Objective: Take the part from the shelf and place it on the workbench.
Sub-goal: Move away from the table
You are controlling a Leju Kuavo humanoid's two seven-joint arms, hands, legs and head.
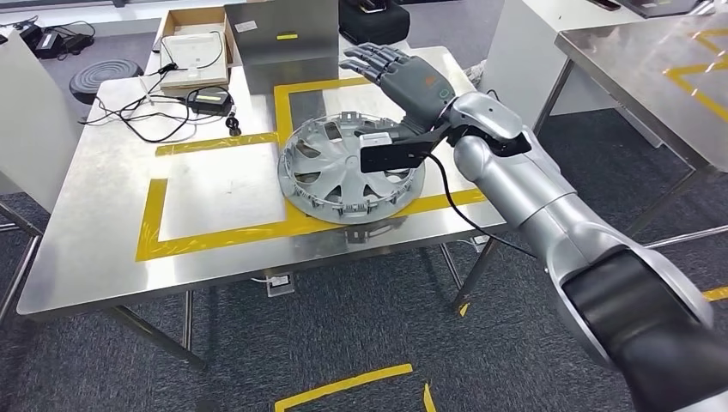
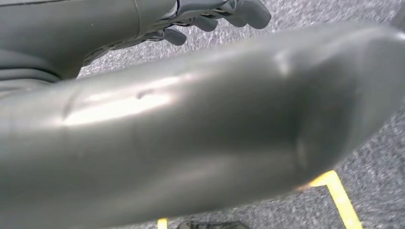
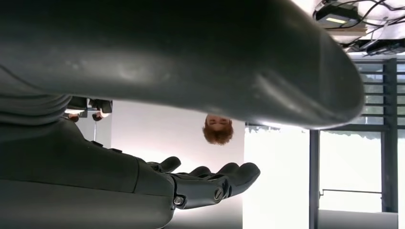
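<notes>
The part, a silver wheel cover (image 1: 343,176) with spokes, lies flat on the steel workbench (image 1: 112,249), overlapping the right side of the yellow tape outline. My right hand (image 1: 399,73) hovers above and just behind the cover with fingers stretched out and apart, holding nothing. In the right wrist view the right hand (image 3: 210,183) shows straight dark fingers below a thick grey thumb (image 3: 239,62). My left hand (image 2: 215,16) hangs over grey carpet, its dark fingers loosely bent with nothing in them.
A cardboard box (image 1: 196,47), a black power adapter (image 1: 210,100) and cables lie at the bench's far left. A metal box (image 1: 283,39) stands behind the cover. Another steel table (image 1: 652,77) stands at the right. A person (image 3: 218,129) is in the distance.
</notes>
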